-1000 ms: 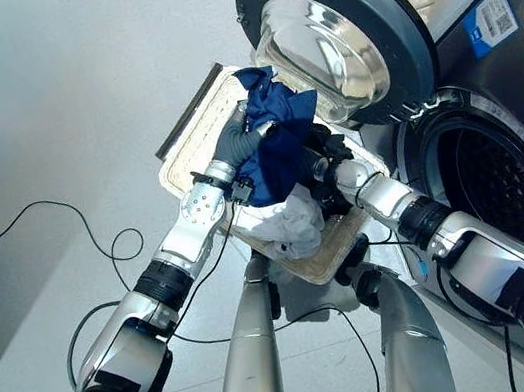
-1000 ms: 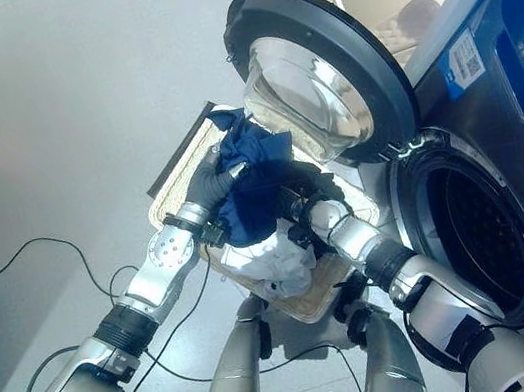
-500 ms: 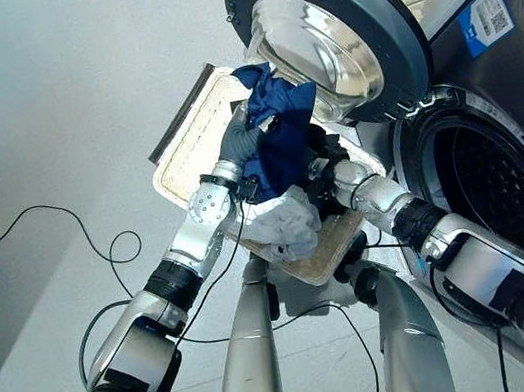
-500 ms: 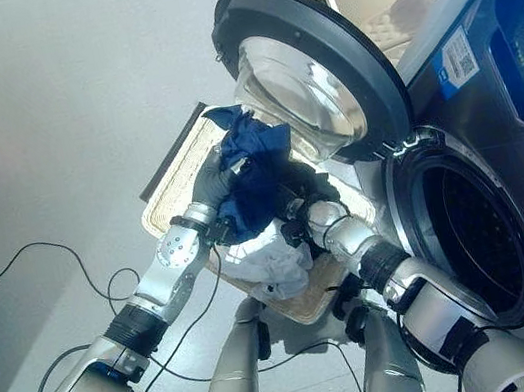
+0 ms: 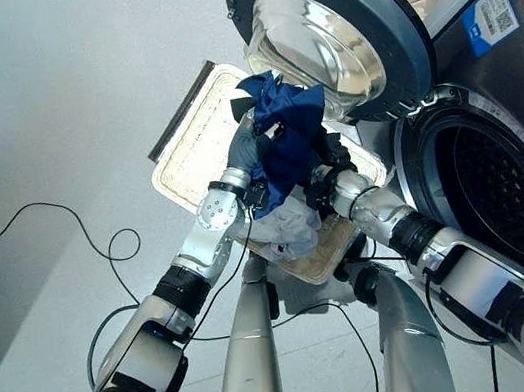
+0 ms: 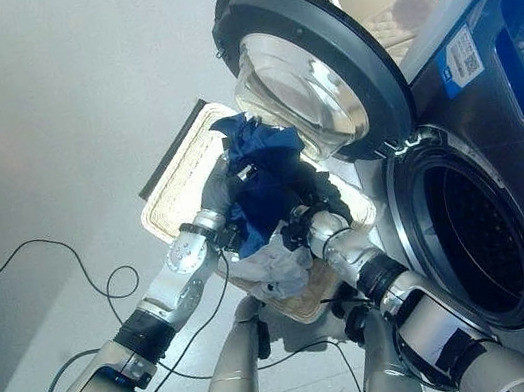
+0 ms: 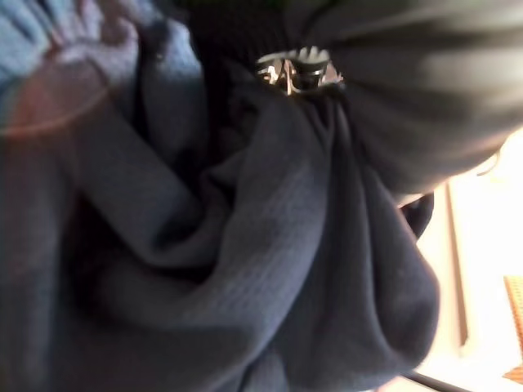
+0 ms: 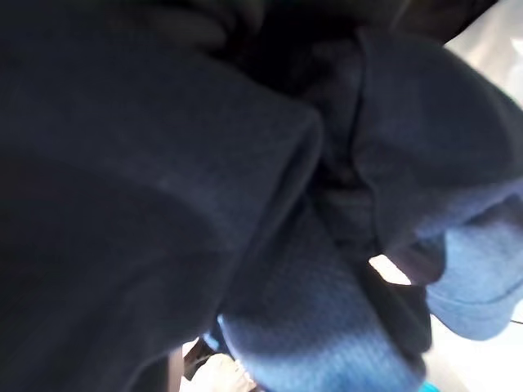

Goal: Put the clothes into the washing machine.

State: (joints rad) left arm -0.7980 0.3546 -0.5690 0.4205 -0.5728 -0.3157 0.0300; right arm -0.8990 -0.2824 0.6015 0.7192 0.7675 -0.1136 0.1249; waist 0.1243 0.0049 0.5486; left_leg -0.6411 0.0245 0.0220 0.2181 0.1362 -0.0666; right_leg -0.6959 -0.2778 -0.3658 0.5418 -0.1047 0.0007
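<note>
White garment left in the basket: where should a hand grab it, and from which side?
Grip the white garment on its bunched upper folds, coming from above on the robot's near side. It lies crumpled at the near end of the basket, under the blue garment held up between the left hand and right hand, so the far side is blocked.

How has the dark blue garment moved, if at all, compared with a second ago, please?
Hardly. The dark blue garment, bunched between the left hand and right hand, has stayed about where it was above the basket, near the open washer door.
</note>
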